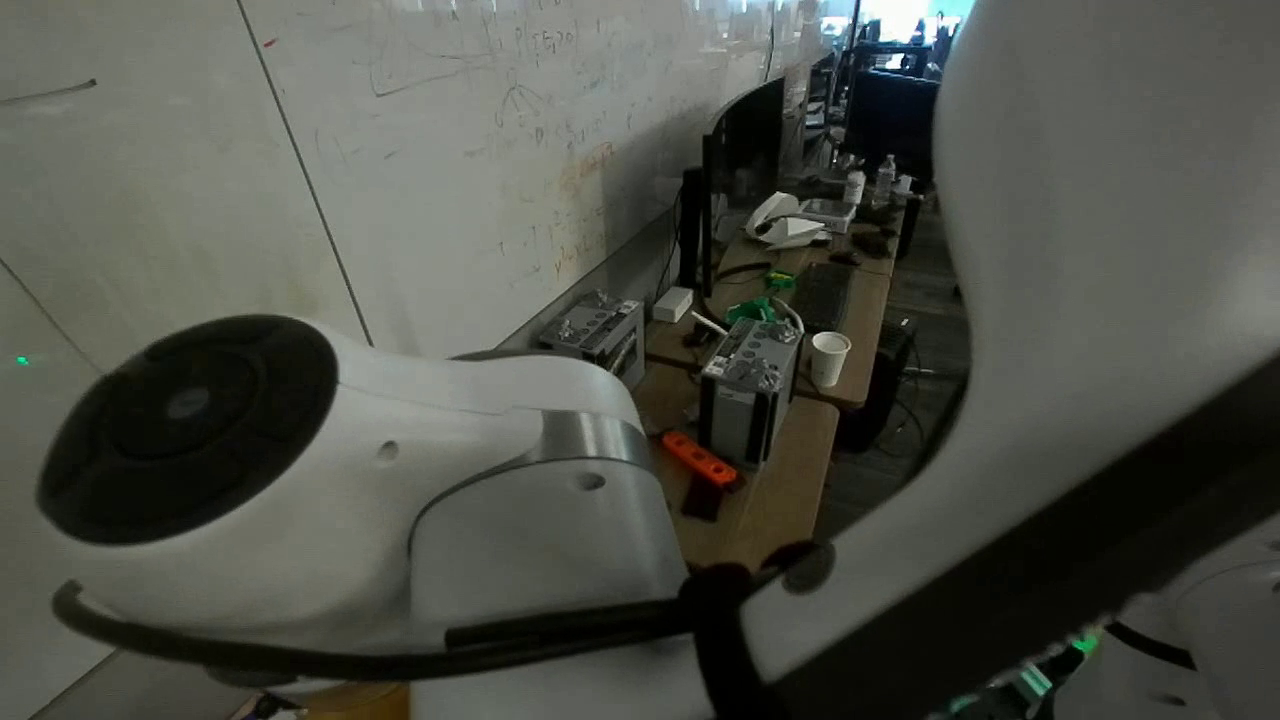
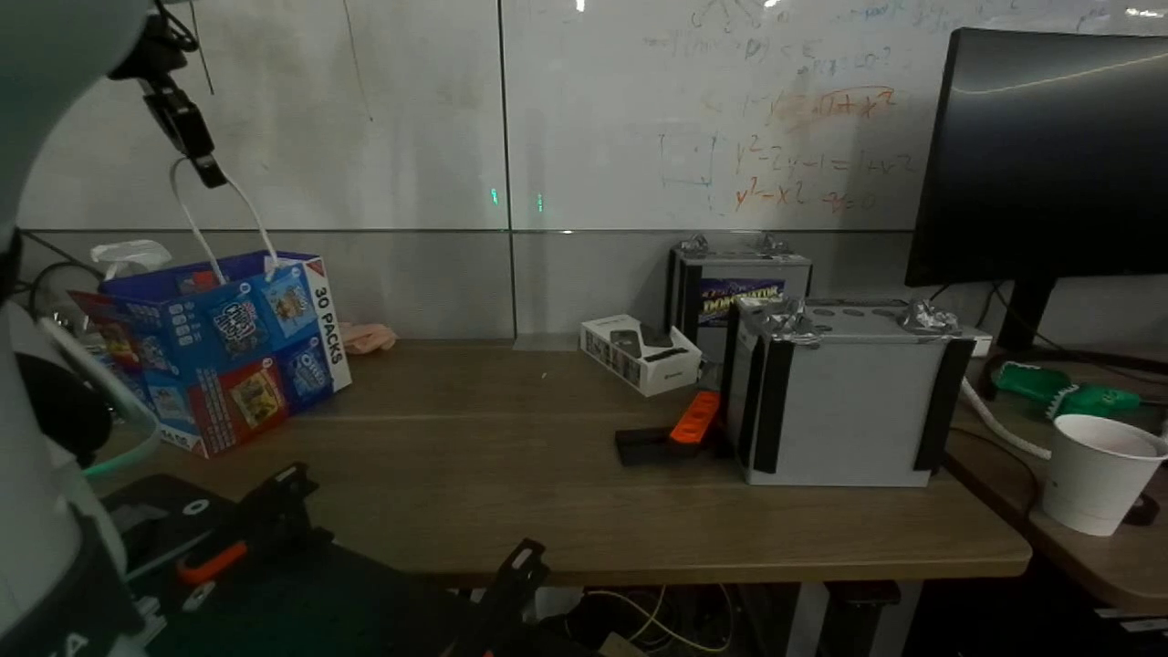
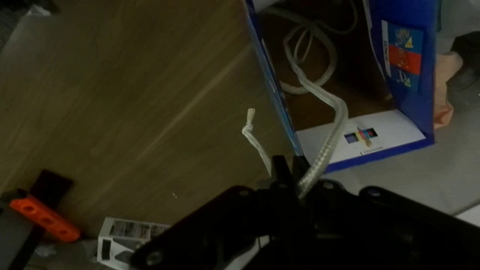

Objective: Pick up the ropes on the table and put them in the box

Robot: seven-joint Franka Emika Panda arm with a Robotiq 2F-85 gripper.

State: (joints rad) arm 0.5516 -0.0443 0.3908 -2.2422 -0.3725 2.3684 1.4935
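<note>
White braided rope [image 3: 340,112] lies partly in snack carton [image 2: 251,339] — gripper [image 3: 290,164] pinching its upper bend, knotted end [image 3: 246,129] outside — tuck-in, release seemingly left.

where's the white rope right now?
Wrist view, right of centre: the white rope is pinched in the tool, its loops inside the blue box. In an exterior view, its strands show at left, between that box and the tool.
</note>
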